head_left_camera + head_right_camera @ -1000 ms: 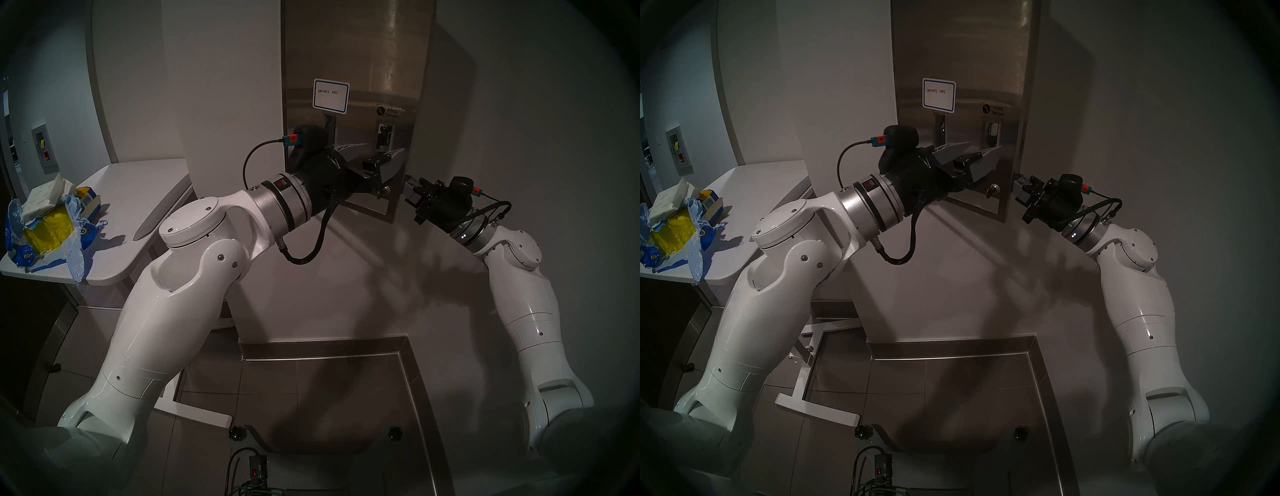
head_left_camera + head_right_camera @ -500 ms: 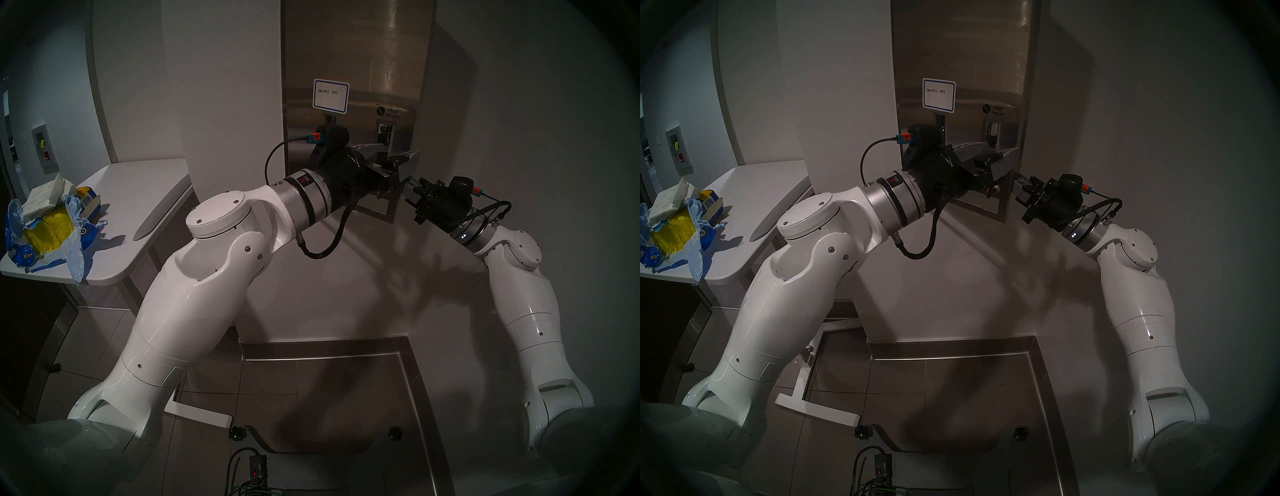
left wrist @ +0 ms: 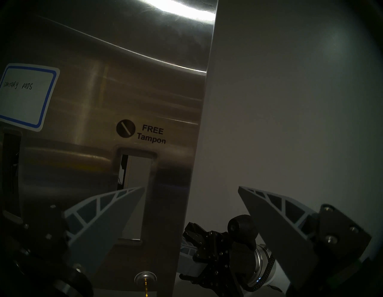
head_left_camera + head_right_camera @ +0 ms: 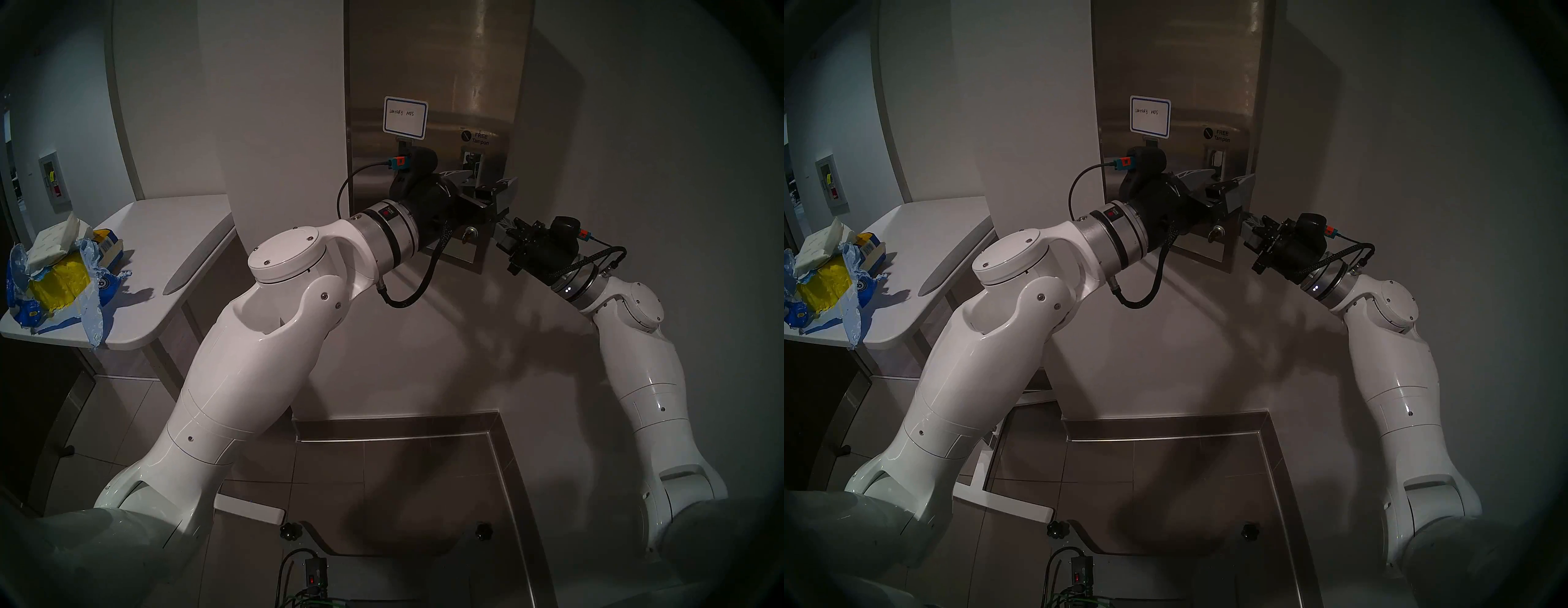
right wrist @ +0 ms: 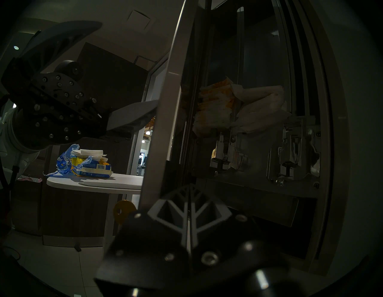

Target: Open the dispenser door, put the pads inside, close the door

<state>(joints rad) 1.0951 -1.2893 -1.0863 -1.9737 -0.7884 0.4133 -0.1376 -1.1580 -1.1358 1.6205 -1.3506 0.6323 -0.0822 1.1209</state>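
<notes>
Small white table at far left: torn blue packet with yellow bundles, a few white pads stacked on top.

Centre: steel dispenser door, ajar, free edge on the right; blue-bordered label reads "sanitary pads". Left gripper in front of the door's lower right, jaws wide apart, nothing between them; one finger lies over the tampon slot, the other past the door's edge. Key in the lock just below.

Right: right gripper at the door's free edge, jaws together, empty. Its wrist view looks behind the door: more white pads piled inside beside orange-printed ones.
</notes>
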